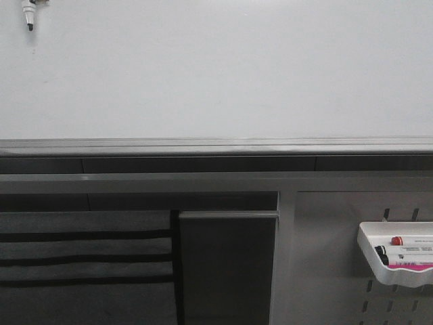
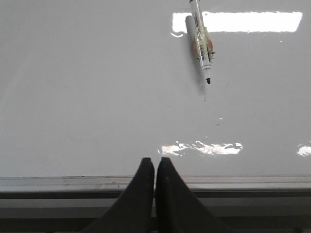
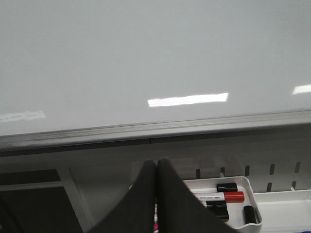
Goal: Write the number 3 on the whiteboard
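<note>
Whiteboard [image 1: 216, 68] fills the upper part of the front view, grey lower rail [image 1: 216, 145] beneath it. Surface blank: no number 3 visible in any view, only ceiling-light glare. Writing judged not yet begun.

Uncapped marker [image 2: 201, 41] seen against the whiteboard in the left wrist view, black tip pointing down toward the rail, its shadow close beside it, so tip apparently near or at the surface; contact cannot be confirmed. Same marker [image 1: 28, 13] at the whiteboard's upper left corner in the front view. Holder of the marker out of frame; possibly mounted or hung there to stay within reach of the board, but not determinable.

Left gripper [image 2: 155, 167] held back from the rail, fingers pressed together, nothing between them. Well back from the marker, not touching it. Right gripper [image 3: 156, 167] likewise closed on nothing, held back from the rail and the white tray [image 3: 252, 187].

Tray [image 1: 369, 250] hooked onto the perforated pegboard [image 1: 325, 284] below the whiteboard's right end, holding spare markers, one with a red cap [image 3: 234, 196], others black-capped. Placement sensible: pens stored under the writing surface.

Next move, as a judgement: one arm needs a pen in grip before any stroke.
</note>
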You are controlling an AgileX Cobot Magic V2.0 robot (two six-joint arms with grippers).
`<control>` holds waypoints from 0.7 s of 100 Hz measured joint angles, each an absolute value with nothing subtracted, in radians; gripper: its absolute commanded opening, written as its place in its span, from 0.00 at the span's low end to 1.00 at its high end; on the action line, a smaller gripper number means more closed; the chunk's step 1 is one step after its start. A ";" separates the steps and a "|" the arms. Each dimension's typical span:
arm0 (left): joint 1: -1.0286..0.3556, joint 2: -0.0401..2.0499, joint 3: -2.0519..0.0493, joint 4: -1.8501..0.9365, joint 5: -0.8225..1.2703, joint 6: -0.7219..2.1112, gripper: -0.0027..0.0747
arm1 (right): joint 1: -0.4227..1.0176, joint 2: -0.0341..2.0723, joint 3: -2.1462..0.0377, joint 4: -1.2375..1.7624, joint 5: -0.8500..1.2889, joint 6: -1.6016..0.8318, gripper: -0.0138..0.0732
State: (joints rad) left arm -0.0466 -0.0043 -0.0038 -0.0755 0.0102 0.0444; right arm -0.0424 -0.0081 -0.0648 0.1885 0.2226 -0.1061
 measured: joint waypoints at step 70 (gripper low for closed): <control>-0.047 0.359 -0.579 -0.082 0.507 0.053 0.01 | -0.042 0.464 -0.706 0.189 0.712 -0.164 0.08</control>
